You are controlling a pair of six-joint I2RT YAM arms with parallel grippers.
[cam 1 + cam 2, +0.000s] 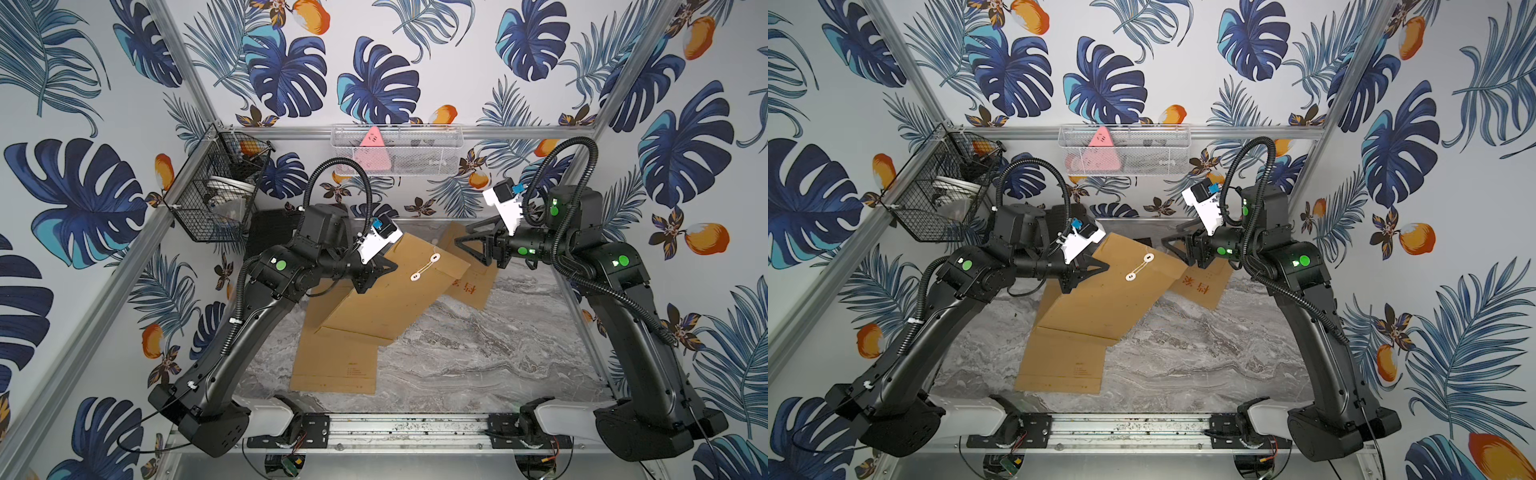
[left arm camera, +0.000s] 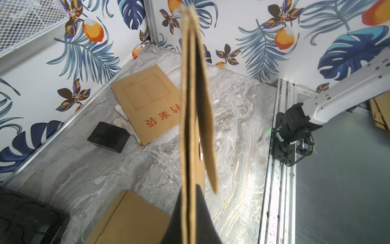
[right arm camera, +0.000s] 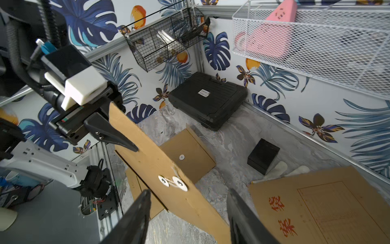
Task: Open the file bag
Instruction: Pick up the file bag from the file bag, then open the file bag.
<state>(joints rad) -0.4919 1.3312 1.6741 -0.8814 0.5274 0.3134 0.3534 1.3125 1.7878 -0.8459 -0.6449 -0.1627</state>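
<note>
**A:** So, where is our file bag (image 1: 374, 299) right now?

**B:** We have it up off the table (image 1: 478, 353). The left gripper (image 1: 384, 268) is clamped tight on one long edge of it. The bag hangs slanted, and its long axis runs from the table's near left toward the far right corner.

**A:** And the fastening?

**B:** The two white discs (image 3: 179, 184) and the string (image 1: 425, 267) between them are on the upturned face. They sit at the far-right end of the bag, the end that points at our right gripper (image 1: 462, 234). That gripper is spread wide and holds nothing. In its wrist view the discs lie just ahead, between the two fingers.

**A:** Then the right arm is the nearer one.

**B:** Not really, both are about as close. We judge the string is wound on, so the right should come in along the bag's length and catch the loop.

**A:** How much room do we have?

**B:** Above the bag it's free. Under the right gripper a second bag (image 1: 473, 286) with red characters lies flat near the far right corner. A third bag (image 1: 336, 370) lies toward the near left, partly beneath ours. A black case (image 3: 209, 99) sits in the far left corner, well apart. The near right of the table is bare, so that's our best space for drawing the string out.

**A:** Any worry?

**B:** The bag is thin and held by one edge only. We expect it to swing if we push it.
</note>
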